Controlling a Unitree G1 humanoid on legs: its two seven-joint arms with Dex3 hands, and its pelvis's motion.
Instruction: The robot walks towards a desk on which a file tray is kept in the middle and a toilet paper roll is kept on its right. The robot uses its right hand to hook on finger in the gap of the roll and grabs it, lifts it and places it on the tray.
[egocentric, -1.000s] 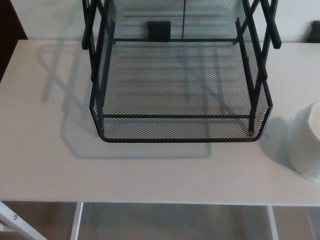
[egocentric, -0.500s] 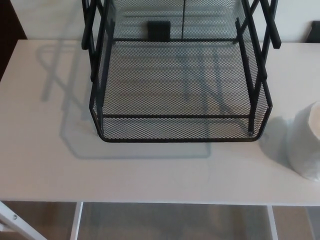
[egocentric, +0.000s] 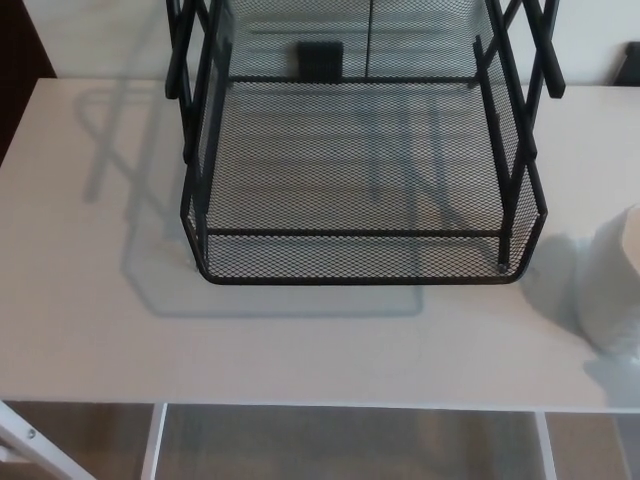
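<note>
White and soft-looking, the toilet paper roll (egocentric: 614, 290) stands at the desk's (egocentric: 90, 300) right edge beside the black mesh file tray (egocentric: 360, 272), probably light and crushable (core gap out of frame), with neither hand in view.

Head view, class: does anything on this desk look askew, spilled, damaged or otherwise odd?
Nothing stands out. The black mesh file tray sits square on the white desk, empty, with no visible damage. The toilet paper roll stands to its right, partly cut off by the picture edge. No spill shows, and neither robot hand is visible.
</note>
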